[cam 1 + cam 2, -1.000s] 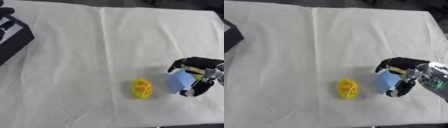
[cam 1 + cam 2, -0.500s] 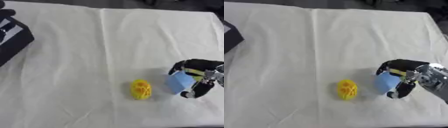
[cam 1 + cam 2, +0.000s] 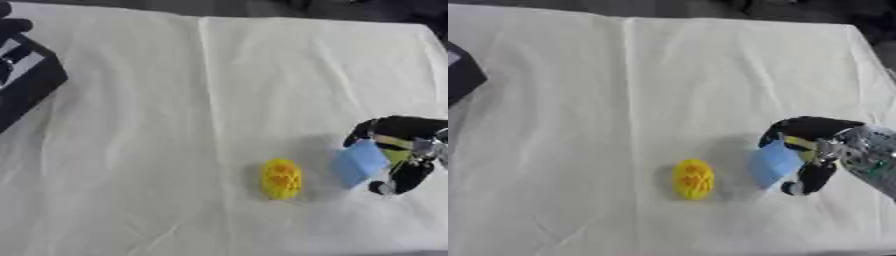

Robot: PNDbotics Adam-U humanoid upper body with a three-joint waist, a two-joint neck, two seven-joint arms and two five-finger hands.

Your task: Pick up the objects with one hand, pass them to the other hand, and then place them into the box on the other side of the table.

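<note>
The right hand [image 3: 811, 150] sits at about 4 o'clock on the cloth-covered surface [image 3: 175, 100], its fingers [image 3: 802, 127] curled over a light blue block [image 3: 774, 162] but not yet gripping it. A yellow oval object [image 3: 282, 179] lies just beside it, toward 6 o'clock. A dark box [image 3: 26, 80] sits at 10 o'clock.

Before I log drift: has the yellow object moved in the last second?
No. The yellow object lies at the same spot on the cloth, left of the blue item at the right hand.
</note>
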